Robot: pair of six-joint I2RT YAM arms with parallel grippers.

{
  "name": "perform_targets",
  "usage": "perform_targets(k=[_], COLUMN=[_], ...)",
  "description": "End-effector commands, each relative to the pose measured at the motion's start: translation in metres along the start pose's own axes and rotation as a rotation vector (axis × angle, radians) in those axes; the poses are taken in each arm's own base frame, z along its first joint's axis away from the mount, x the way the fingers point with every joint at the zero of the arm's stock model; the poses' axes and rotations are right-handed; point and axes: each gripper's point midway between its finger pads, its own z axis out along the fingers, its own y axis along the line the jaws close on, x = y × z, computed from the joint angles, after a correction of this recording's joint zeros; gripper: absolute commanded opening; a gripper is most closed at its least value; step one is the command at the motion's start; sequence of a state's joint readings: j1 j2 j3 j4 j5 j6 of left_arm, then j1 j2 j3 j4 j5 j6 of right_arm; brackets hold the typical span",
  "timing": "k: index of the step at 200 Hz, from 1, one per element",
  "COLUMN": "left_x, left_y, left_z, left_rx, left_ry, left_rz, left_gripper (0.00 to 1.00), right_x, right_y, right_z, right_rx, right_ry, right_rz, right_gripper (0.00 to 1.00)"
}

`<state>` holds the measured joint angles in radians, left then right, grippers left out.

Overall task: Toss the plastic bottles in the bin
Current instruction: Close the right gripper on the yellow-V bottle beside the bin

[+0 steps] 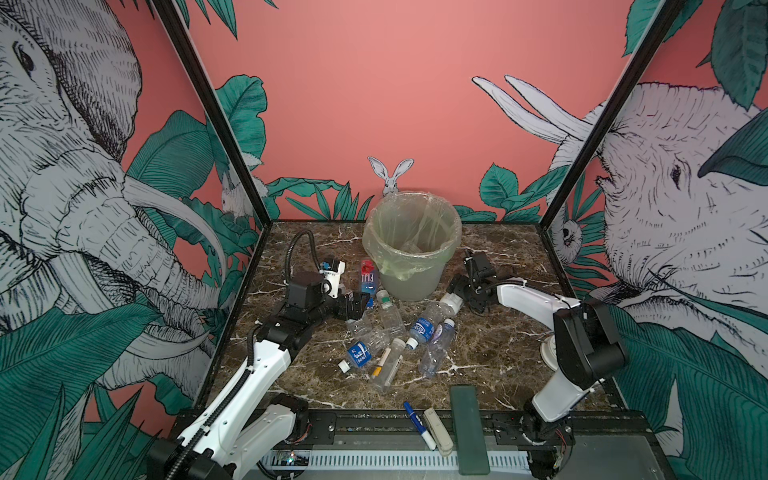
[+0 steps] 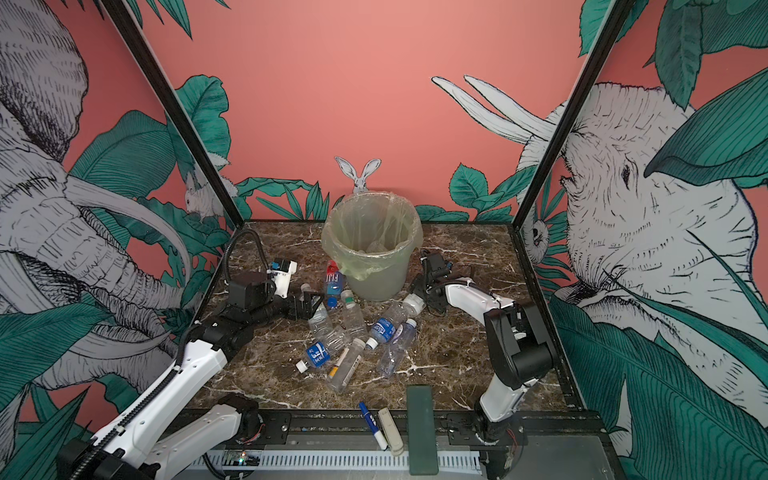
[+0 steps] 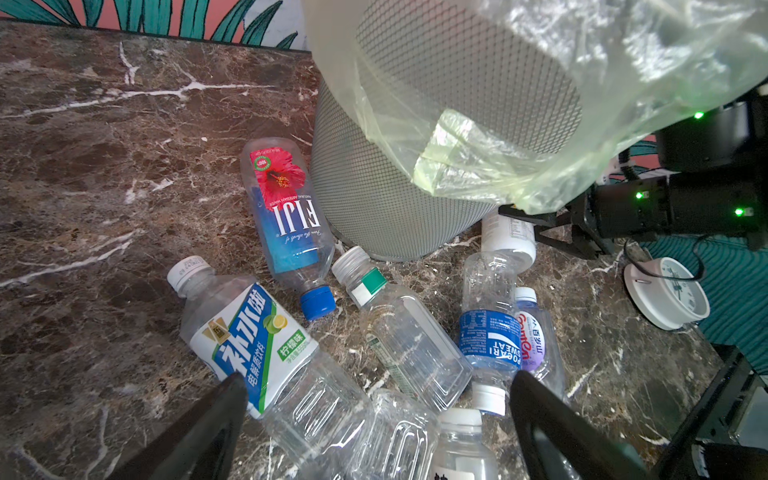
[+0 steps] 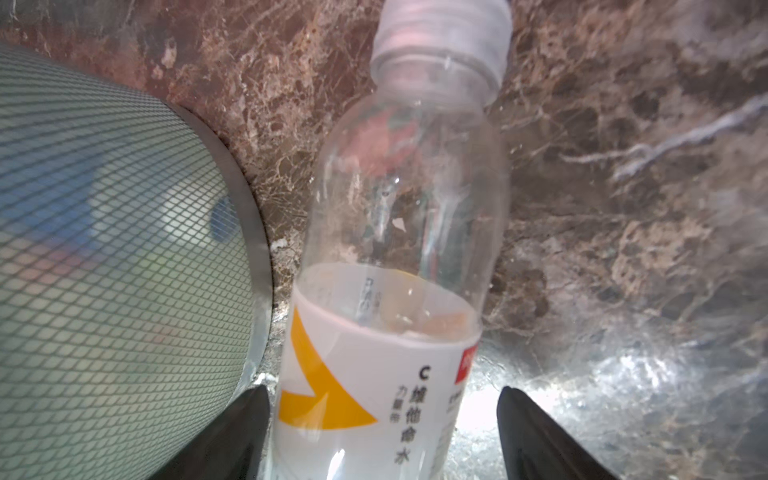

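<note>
The right gripper has open fingers around a clear plastic bottle with a white-yellow label, at four o'clock from the round grey bag-lined bin. Next it should squeeze, then lift. The left gripper is open too.

Blue marker, pale case beside it, dark green bar, marble tabletop

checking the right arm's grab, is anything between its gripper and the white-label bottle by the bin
Nothing visible does. The right gripper straddles the white-label bottle, its jaws on either side of it; the bin stands close beside the bottle, not between.
</note>
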<state>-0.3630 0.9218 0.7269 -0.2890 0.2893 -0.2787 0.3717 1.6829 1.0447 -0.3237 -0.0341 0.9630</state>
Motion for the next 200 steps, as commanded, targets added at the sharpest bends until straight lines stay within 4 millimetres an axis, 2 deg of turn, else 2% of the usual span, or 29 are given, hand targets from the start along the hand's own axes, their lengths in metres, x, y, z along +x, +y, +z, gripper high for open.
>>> perform_targets(k=[1,59,108,153,200], left_x=[0.006,0.018,0.031,0.037,0.046], left_y=[-0.001,-0.001,0.0,0.004,0.009], left_z=[-0.001,0.007,0.016,0.019,0.021], left_rx=[0.011,0.013,0.013,-0.005,-0.021], left_ry=[0.009,0.046,0.074,0.095,0.114], left_rz=[-0.016,-0.026,-0.039,-0.045,-0.058], left_gripper=[0.99,0.99,0.99,0.99,0.99], right_x=[-0.005,-0.003,-0.003,-0.005,-0.007], right_y=[-0.009,-0.023,-0.022,-0.013,-0.018], right_z=[0.002,0.004,0.009,0.013,0.011], right_rx=[0.022,0.071,0.072,0.048,0.076], right_ry=[-0.016,-0.002,0.004,0.016,0.01], right_rz=[0.013,-0.036,-0.093,-0.178,-0.254], right_gripper=[0.85,0.86,0.86,0.8,0.74])
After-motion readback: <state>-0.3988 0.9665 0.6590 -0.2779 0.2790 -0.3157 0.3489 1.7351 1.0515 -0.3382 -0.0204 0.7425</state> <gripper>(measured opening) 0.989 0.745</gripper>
